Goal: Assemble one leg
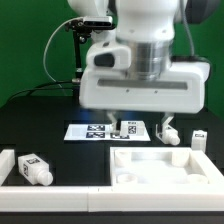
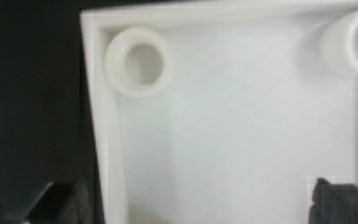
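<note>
- The gripper (image 1: 118, 119) hangs low over the back edge of the panel (image 1: 150, 153). The wrist view shows its fingers (image 2: 44, 200) spread wide, with nothing between them but flat white panel below.
- No leg is in hand and none is seated. By the look of it this is the fetch step, with the pick not yet begun.
- The leg (image 1: 170, 130) lies on its side on the table (image 1: 50, 110) just behind the panel, toward the exterior view's right.
- A second leg (image 1: 200, 138) lies further right, and a third leg (image 1: 35, 170) lies on its side, well apart at the exterior view's left.
- The next move likely calls for a short sideways shift, then a descent with the jaws straddling the peg.
- The corner hole (image 2: 137, 62) sits close to the panel's edge, so seating should want careful alignment.
- There is open black table behind the near leg. The panel's rim is just beside it, though, and the marker board (image 1: 100, 131) lies near, so finger clearance there looks tight.
</note>
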Action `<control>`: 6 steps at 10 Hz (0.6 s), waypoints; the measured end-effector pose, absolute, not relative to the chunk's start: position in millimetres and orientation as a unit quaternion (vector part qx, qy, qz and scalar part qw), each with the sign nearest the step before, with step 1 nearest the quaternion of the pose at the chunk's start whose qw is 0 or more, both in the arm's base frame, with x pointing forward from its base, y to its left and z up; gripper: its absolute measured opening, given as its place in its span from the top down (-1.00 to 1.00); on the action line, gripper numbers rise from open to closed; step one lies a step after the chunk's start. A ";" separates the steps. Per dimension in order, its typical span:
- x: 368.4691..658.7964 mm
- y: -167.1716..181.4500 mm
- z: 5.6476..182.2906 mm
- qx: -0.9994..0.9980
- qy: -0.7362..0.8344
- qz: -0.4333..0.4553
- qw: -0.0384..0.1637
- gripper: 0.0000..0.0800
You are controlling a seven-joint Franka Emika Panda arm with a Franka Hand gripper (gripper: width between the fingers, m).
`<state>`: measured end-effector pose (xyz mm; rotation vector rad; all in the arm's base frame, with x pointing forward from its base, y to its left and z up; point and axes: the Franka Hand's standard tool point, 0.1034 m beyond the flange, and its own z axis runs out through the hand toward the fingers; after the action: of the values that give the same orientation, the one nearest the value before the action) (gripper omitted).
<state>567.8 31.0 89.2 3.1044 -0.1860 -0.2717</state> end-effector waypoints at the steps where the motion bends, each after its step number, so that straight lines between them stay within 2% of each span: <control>1: 566.9 30.1 86.2 0.994 -0.057 -0.090 0.009 -0.61; 3: 561.5 35.9 84.8 0.992 -0.083 -0.100 0.007 -0.62; 5: 540.2 77.8 82.4 0.982 -0.120 -0.143 -0.016 -0.62; 6: 535.1 96.8 86.7 0.979 -0.128 -0.159 -0.014 -0.62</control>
<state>535.1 96.8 86.7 3.1032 -0.4072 -0.5034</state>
